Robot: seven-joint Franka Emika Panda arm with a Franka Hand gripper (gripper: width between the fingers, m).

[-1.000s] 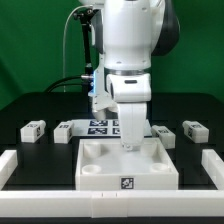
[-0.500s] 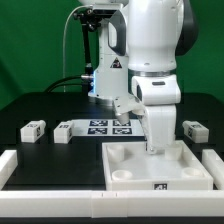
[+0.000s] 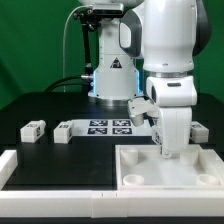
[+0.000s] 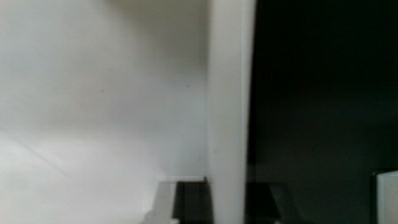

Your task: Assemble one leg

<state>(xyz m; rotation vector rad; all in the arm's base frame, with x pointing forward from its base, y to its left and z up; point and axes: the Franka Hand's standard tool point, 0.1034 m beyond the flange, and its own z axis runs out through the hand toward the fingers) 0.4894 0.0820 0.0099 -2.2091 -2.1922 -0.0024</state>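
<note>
My gripper [image 3: 172, 148] is shut on the far wall of the large white square panel [image 3: 140, 168], which lies at the exterior view's right front. In the wrist view the two dark fingers [image 4: 191, 205] stand either side of the panel's thin upright wall [image 4: 231, 100], with my gripper [image 4: 230, 202] closed on it. Two small white legs with tags lie on the black table at the exterior view's left, one leg [image 3: 33, 129] further left than the other leg [image 3: 66, 131]. A third leg [image 3: 201, 130] shows partly behind the arm on the right.
The marker board [image 3: 108, 126] lies flat at the back centre. A low white rail [image 3: 40, 170] borders the table's front left. The robot's base [image 3: 110, 75] stands behind the marker board.
My gripper has slid the large white panel towards the exterior view's right, from the centre front to the right front. The legs on the left have not moved.
</note>
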